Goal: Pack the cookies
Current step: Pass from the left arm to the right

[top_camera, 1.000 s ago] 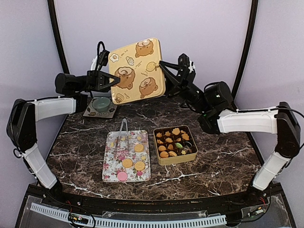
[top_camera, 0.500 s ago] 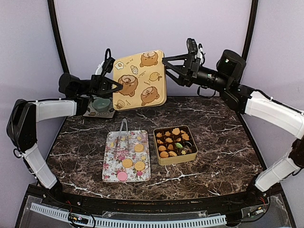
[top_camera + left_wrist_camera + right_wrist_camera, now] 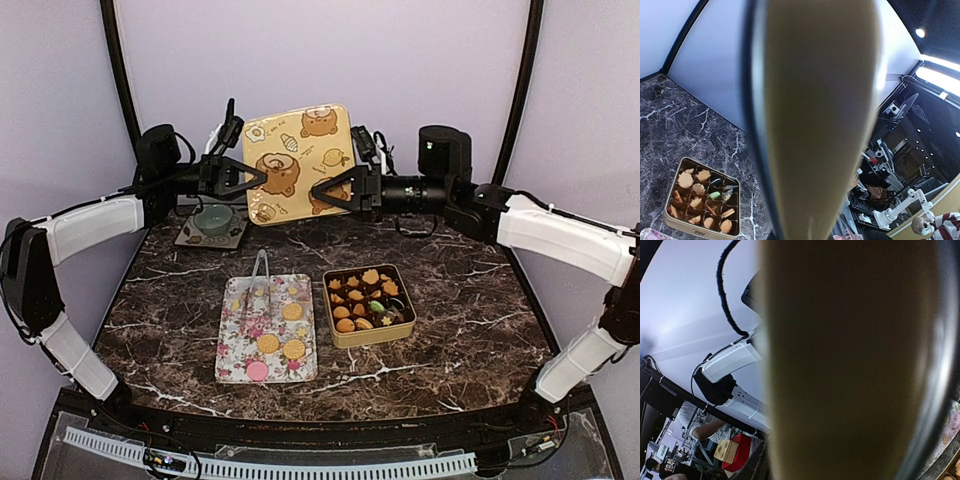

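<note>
1. At the back of the table (image 3: pixel 450 320), up in the air, the bear-printed lid (image 3: pixel 300 150) stands nearly upright between my two arms, so I judge the step in hand to be handling the lid, not moving cookies.
2. The left gripper (image 3: pixel 255 180) is clamped tight on the lid's left edge and carries it.
3. The right gripper (image 3: pixel 322 195) sits at the lid's lower right edge with its fingers either side of it. I cannot tell whether they are pinching it or just standing around it. Its own camera shows the lid edge-on, filling much of the view.
4. The gold tin (image 3: pixel 375 335) sits open on the table, right of centre. Its brown paper cups hold cookies (image 3: pixel 345 324), mostly golden, with one green one among them. It looks close to full.
5. The flowered tray (image 3: pixel 235 350) lies just left of the tin. Three yellow cookies and one pink one are on it, and tongs (image 3: pixel 258 275) rest at its far end.
6. A small green bowl (image 3: pixel 212 217) stands at the back left, below the left gripper.
7. If the lid is to go on next, I judge that it must be tipped flat, brought forward over the tin and squared to the rim. The four cookies on the tray are not yet packed.
</note>
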Controlling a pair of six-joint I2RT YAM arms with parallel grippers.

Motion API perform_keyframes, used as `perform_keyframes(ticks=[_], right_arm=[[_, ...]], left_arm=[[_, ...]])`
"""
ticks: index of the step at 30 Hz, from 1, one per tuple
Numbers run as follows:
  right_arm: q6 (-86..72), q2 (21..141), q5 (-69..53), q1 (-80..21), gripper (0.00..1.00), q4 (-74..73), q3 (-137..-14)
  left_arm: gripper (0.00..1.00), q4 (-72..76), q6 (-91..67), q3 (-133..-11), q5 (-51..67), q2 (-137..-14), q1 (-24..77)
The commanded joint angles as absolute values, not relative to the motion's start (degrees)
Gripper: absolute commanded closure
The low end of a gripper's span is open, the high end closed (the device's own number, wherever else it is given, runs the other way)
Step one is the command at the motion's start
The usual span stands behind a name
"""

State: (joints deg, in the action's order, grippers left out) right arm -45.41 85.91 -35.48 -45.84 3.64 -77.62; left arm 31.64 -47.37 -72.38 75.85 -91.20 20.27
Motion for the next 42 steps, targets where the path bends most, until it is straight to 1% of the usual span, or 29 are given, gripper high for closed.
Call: perform_keyframes(ticks=[1,3,5,8,10,12,13,14,16,17,20,21,22,23,25,27,30,33,37,42], right_arm=[[-46.25,84.01,-34.02,-46.53,0.73,10.58,-73.1],[-45.87,83.35,-33.91,-46.51,0.83,12.7,-71.65],[-45.33,82.69,-33.97,-46.55,0.9,14.54,-70.5],[-43.62,81.46,-34.67,-46.38,0.93,17.04,-68.13],[-42.89,80.34,-35.35,-46.31,0.93,19.83,-65.31],[-42.31,79.05,-35.68,-46.28,0.97,24.29,-61.21],[-42.06,77.88,-35.71,-46.25,1.0,26.57,-59.28],[-41.95,76.87,-35.88,-46.3,1.0,30.44,-57.09],[-42.04,75.31,-36.0,-46.24,1.0,33.88,-54.07],[-42.1,74.83,-36.16,-45.99,1.0,33.66,-53.47],[-43.88,75.43,-37.79,-45.09,1.0,31.6,-53.29],[-44.99,75.9,-38.35,-44.73,1.0,31.13,-53.14],[-46.03,76.34,-38.46,-44.43,1.0,29.51,-53.12],[-46.67,76.86,-38.28,-43.87,1.0,26.74,-53.25],[-47.51,77.54,-37.98,-42.47,1.0,21.27,-52.85],[-49.34,77.34,-39.16,-40.69,1.0,19.46,-49.33],[-50.79,74.63,-39.72,-38.35,1.0,18.03,-42.62],[-51.41,70.71,-40.48,-35.63,1.0,15.41,-36.73],[-51.4,67.5,-41.5,-32.87,1.0,13.4,-31.78],[-51.47,68.47,-43.46,-30.87,1.0,14.95,-29.95]], left_arm=[[0.9,9.81,-31.13,-74.8,70.69,-88.15,20.19],[0.88,7.7,-30.6,-74.9,71.94,-88.1,20.18],[0.86,6.05,-31.16,-74.52,73.23,-88.0,20.19],[0.83,9.82,-36.0,-71.51,75.07,-86.77,20.17],[0.8,16.44,-41.68,-68.39,75.53,-85.65,20.17],[0.79,24.3,-49.36,-65.63,76.23,-85.23,20.2],[0.77,30.17,-54.29,-64.32,76.82,-85.36,20.21],[0.75,35.61,-59.86,-62.95,77.44,-85.67,20.2],[0.68,47.31,-70.85,-60.39,78.15,-86.51,20.21],[0.63,50.21,-73.72,-59.72,78.17,-86.74,20.21],[0.56,49.07,-72.4,-59.93,77.92,-86.12,20.17],[0.54,48.1,-71.43,-60.12,77.77,-86.21,20.25],[0.5,45.89,-69.6,-60.33,77.47,-86.03,20.18],[0.38,40.29,-64.77,-60.9,76.27,-85.61,20.2],[0.31,17.46,-46.45,-64.68,71.77,-84.22,20.21],[0.25,4.12,-30.13,-67.97,67.74,-83.69,20.13],[0.22,-11.5,-15.93,-71.39,59.78,-84.58,20.04],[0.22,-19.71,-6.24,-73.09,53.91,-85.7,20.12],[0.22,-24.5,0.68,-73.86,49.53,-88.1,20.7],[0.22,-26.89,4.67,-74.79,46.97,-92.11,23.57]])
